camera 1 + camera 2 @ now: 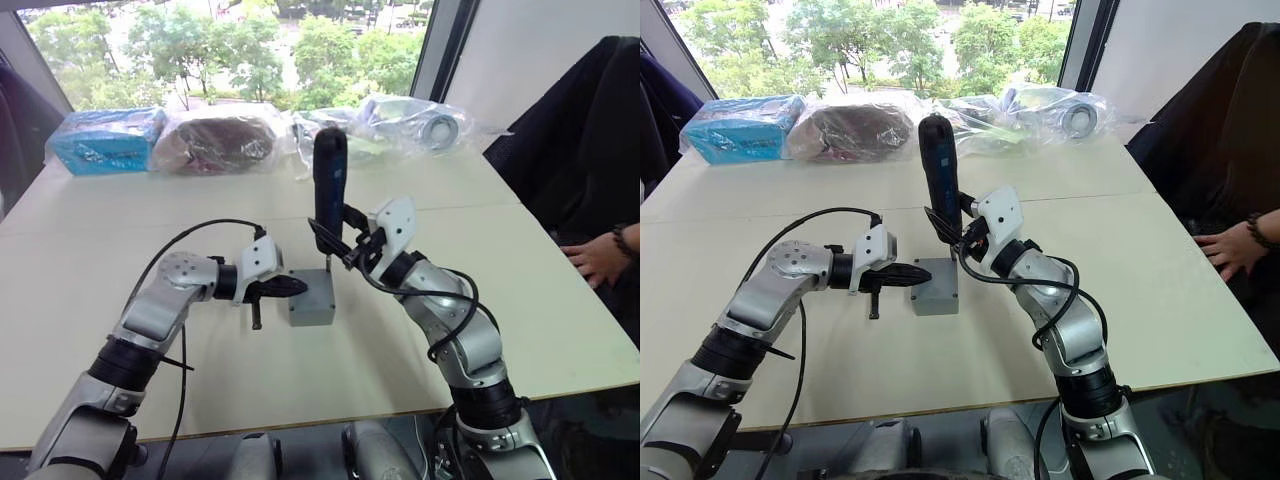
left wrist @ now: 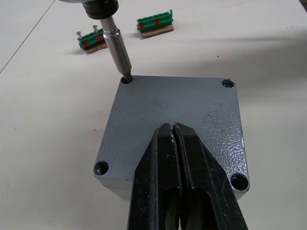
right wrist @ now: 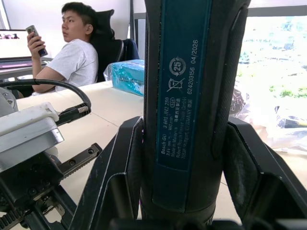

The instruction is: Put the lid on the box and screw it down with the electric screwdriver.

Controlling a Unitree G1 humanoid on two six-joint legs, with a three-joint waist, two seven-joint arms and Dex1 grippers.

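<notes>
While the lid (image 2: 175,108) sits flat on the box (image 1: 311,297) near the middle of the tabletop (image 1: 90,300), the right gripper (image 1: 345,240) is clamped around the electric screwdriver (image 1: 329,180) and holds it straight up. That way its metal bit goes right down into a corner screw hole. The left gripper (image 1: 285,288) has its fingers pressed together and rests its tip on the lid, most likely to stop the box from sliding or turning. The left wrist view shows the bit in the hole, three more corner holes, and two small green-and-red pieces (image 2: 154,25) lying beyond the box. The right wrist view shows a person (image 3: 72,52) sitting at the far side holding a phone.
</notes>
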